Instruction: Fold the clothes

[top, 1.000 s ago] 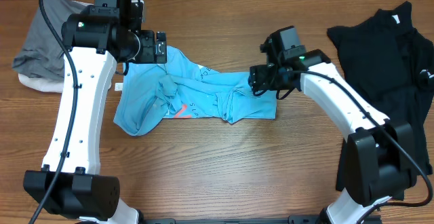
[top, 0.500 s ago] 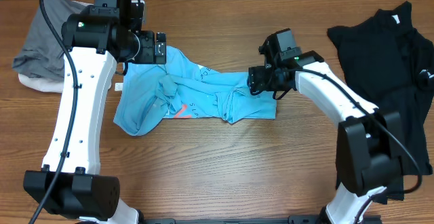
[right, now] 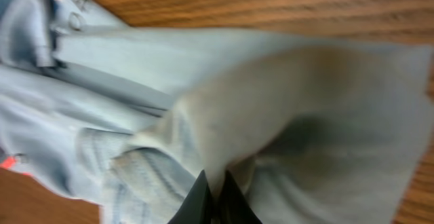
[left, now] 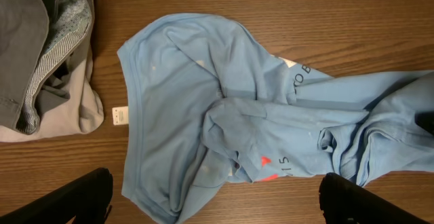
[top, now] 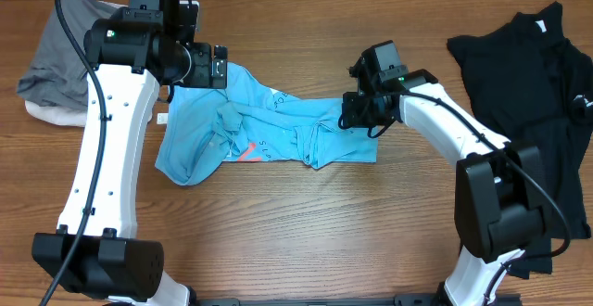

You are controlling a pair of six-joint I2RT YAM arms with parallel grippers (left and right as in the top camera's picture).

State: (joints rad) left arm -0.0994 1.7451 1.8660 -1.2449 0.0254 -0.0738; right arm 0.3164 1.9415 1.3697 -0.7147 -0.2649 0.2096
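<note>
A crumpled light blue T-shirt (top: 269, 132) with red lettering lies mid-table and fills the left wrist view (left: 224, 115). My right gripper (top: 357, 111) is at the shirt's upper right corner. In the right wrist view it (right: 213, 191) is shut, with a raised fold of the blue fabric (right: 285, 95) pinched between its tips. My left gripper (top: 217, 65) hovers over the shirt's upper left edge. Its jaws (left: 217, 207) stand wide open with nothing between them, one dark finger (left: 74, 200) showing at each lower corner.
A black shirt (top: 528, 74) is spread at the right edge of the table. Grey and cream pieces (top: 60, 65) are heaped at the far left, also visible from the left wrist as a grey pile (left: 41, 54). A small white tag (left: 120, 115) lies beside the blue shirt.
My right gripper has closed on the shirt's fabric and edged slightly down and left. The left arm and the rest of the shirt have not moved.
</note>
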